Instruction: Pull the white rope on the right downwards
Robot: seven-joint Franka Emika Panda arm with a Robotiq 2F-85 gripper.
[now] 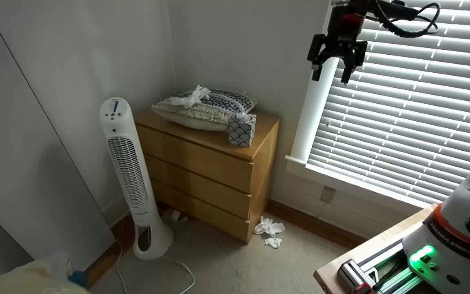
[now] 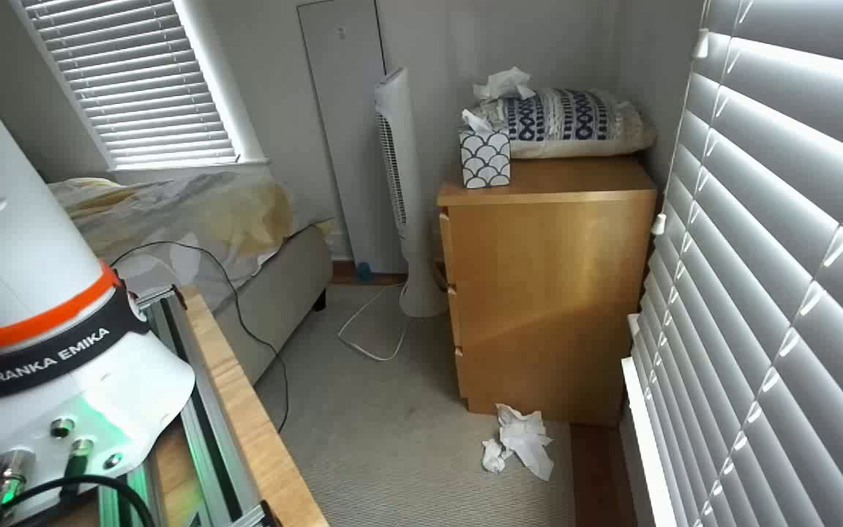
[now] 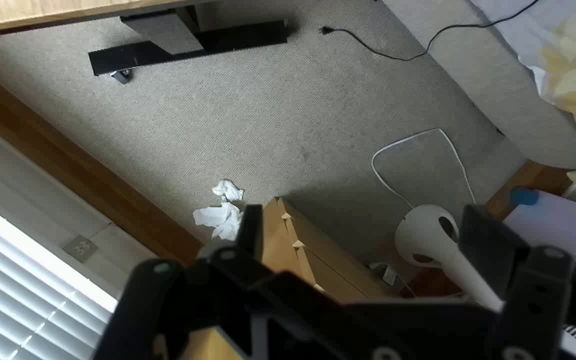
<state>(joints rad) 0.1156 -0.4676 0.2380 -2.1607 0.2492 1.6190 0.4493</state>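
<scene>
White pull cords hang at the edge of the window blinds (image 2: pixel 780 241). In an exterior view, one cord ends in a white tassel (image 2: pixel 701 44) high up, and a longer cord ends in a lower white tassel (image 2: pixel 658 224). A small tassel (image 1: pixel 328 123) also shows against the blinds in an exterior view. My gripper (image 1: pixel 331 77) is open and empty, pointing down at the upper left edge of the blinds, above that tassel. In the wrist view the open fingers (image 3: pixel 368 230) are wide apart with nothing between them; no cord is visible there.
A wooden dresser (image 1: pixel 202 163) carries a pillow and a tissue box (image 1: pixel 242 130). A white tower fan (image 1: pixel 131 175) stands beside it. Crumpled tissues (image 2: pixel 524 439) lie on the floor. The window sill (image 1: pixel 365 183) runs below the blinds. A bed (image 2: pixel 195 219) stands across the room.
</scene>
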